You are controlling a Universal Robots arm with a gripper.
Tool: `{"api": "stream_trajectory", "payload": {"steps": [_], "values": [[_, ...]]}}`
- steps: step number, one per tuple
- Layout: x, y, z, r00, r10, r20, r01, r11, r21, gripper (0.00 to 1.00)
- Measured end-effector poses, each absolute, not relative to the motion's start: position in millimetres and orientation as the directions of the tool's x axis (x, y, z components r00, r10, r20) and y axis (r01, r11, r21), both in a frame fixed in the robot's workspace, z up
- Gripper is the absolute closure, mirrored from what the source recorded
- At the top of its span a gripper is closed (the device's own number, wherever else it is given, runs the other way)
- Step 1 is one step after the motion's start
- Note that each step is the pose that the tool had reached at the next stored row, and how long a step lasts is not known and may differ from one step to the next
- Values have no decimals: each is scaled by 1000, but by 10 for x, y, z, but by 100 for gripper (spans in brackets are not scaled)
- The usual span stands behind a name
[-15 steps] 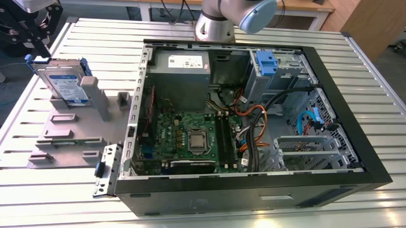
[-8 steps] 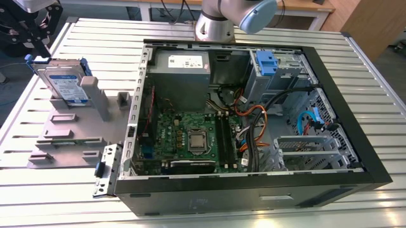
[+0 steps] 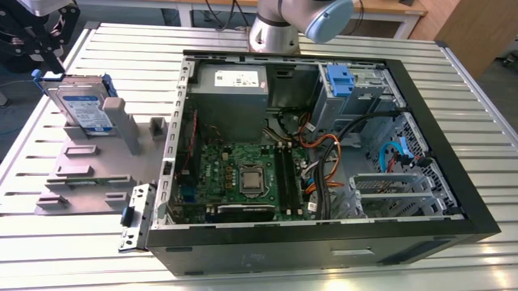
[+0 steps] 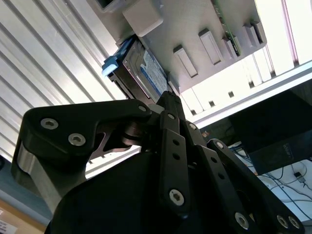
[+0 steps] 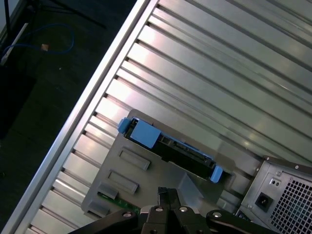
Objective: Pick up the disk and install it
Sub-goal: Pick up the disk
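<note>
A ribbed metal table carries an open computer case lying on its side. On the exterior view's left stands a grey fixture. Dark floor lies beyond the table's left edge, and wooden furniture stands at the far right. The disk stands on edge in the far end of the fixture, tilted back slightly, with its blue carrier framing it and the label facing the near side. The gripper hangs at the far left, just above the disk's upper edge. Its fingers are drawn close together and grip nothing. Whether a tip touches the carrier cannot be told. The disk sits near the table's left edge, with bare slats on its far side. On its right a fixture post separates it from the case's wall. Inside the case, a blue bracket sits in the far right bay.
</note>
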State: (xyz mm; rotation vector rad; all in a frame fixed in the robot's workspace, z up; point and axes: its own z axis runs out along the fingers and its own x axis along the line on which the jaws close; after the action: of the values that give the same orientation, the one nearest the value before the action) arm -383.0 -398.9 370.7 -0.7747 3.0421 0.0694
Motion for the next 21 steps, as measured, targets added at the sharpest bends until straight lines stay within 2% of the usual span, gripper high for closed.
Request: {"api": "stream_trajectory", "payload": {"steps": [21], "values": [[-3830,-3989,3707,-873,-488,-12,-488,872,42,89]]}}
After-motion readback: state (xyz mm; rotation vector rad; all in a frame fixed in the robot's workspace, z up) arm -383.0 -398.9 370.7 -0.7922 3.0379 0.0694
